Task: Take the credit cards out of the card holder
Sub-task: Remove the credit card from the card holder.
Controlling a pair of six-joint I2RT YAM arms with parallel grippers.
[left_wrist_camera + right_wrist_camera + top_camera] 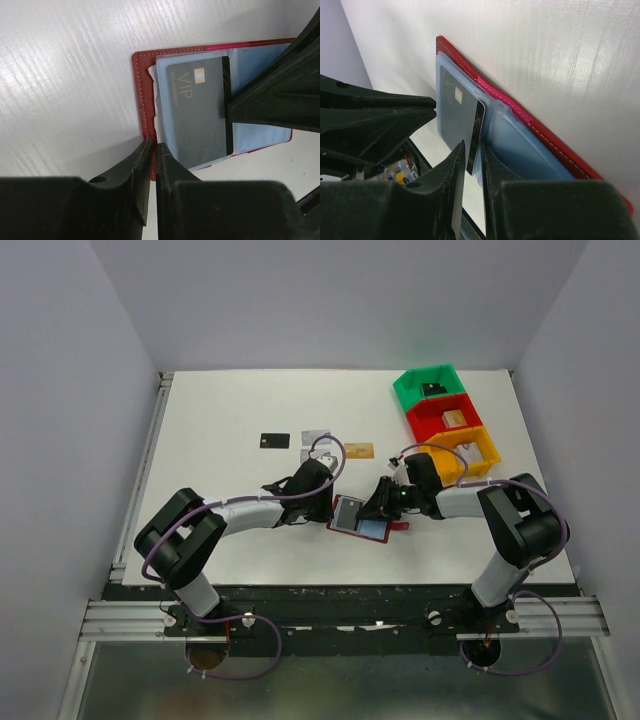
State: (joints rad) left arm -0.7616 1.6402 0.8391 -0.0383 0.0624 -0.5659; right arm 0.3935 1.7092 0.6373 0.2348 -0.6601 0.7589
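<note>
The dark red card holder (372, 530) lies open on the table between both arms, light blue lining up. A dark credit card (200, 110) marked VIP sits in its blue sleeve. My left gripper (153, 146) is shut on the holder's red stitched edge (142, 85) at the left side. My right gripper (474, 150) is part open around the long edge of that credit card (457, 112), with the sleeve's leaf alongside. Farther back on the table lie a black card (275, 440), a silver card (315, 438) and a gold card (358, 450).
Green (432, 387), red (445, 418) and orange (470, 448) bins stand in a row at the back right, each holding small items. The right arm's cable loops beside the orange bin. Both grippers meet closely over the holder.
</note>
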